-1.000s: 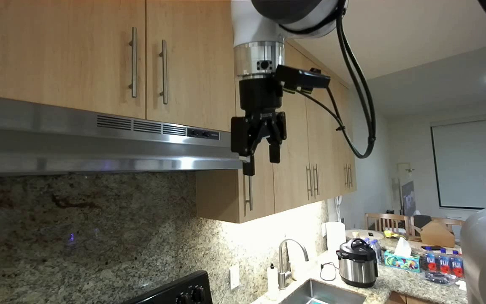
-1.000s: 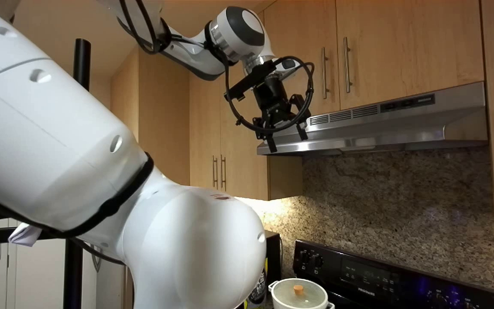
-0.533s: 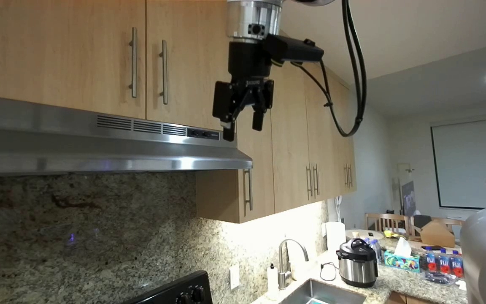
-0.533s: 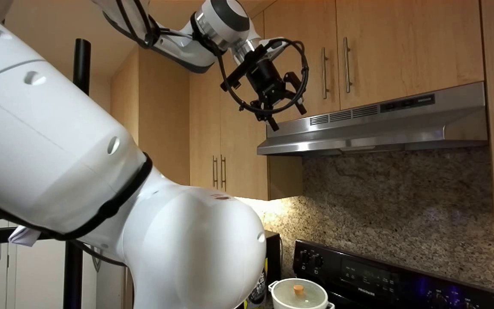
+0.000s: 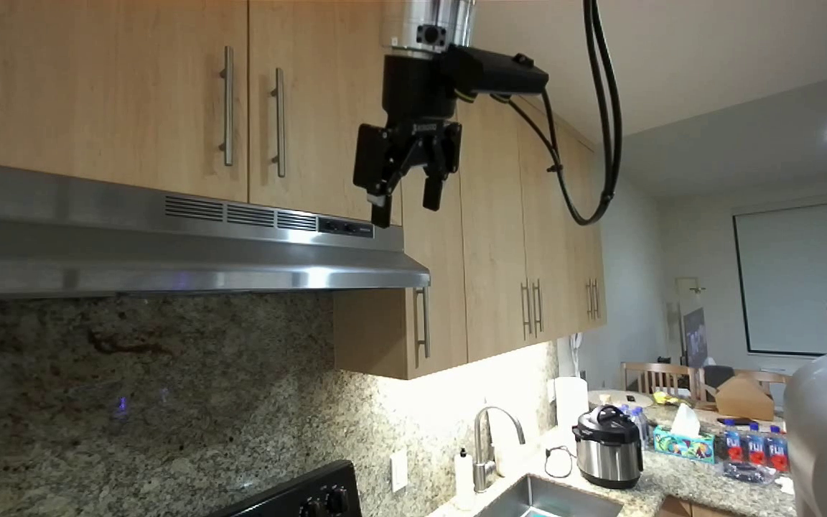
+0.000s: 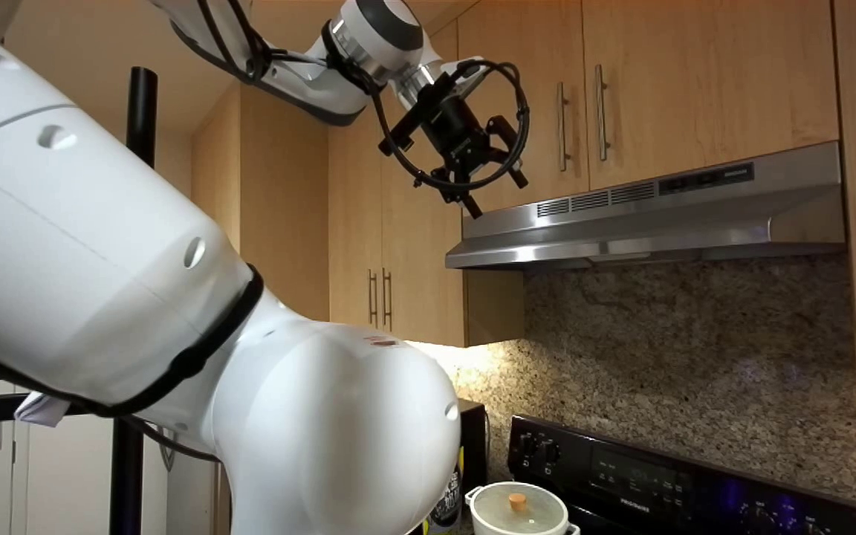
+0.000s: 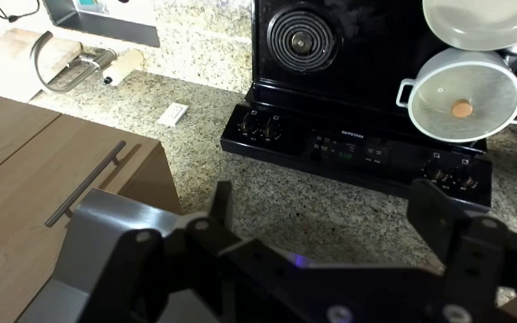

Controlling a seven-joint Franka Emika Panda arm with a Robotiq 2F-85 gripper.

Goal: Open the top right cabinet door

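Observation:
The top right cabinet door is a short light-maple door, closed, in both exterior views (image 5: 334, 108) (image 6: 718, 82). Its vertical steel bar handle (image 5: 279, 122) is near its left edge and also shows in an exterior view (image 6: 601, 111). My gripper (image 5: 407, 205) is open and empty, pointing down, apart from the handle. In an exterior view it overlaps the door's right edge; in an exterior view the gripper (image 6: 498, 195) overlaps the matching left door. In the wrist view the spread fingers (image 7: 322, 193) have nothing between them; the top right door is out of view there.
The steel range hood (image 5: 241, 244) juts out below the short doors. The matching left door (image 5: 97, 86) has its handle near its right edge. A taller narrow door with a handle (image 7: 85, 184) is beside the hood. Below are the stove (image 7: 352, 157) and a lidded white pot (image 6: 517, 509).
My gripper has risen from below the hood's top edge and shifted slightly left in an exterior view. It stays open. The cabinet doors have not moved.

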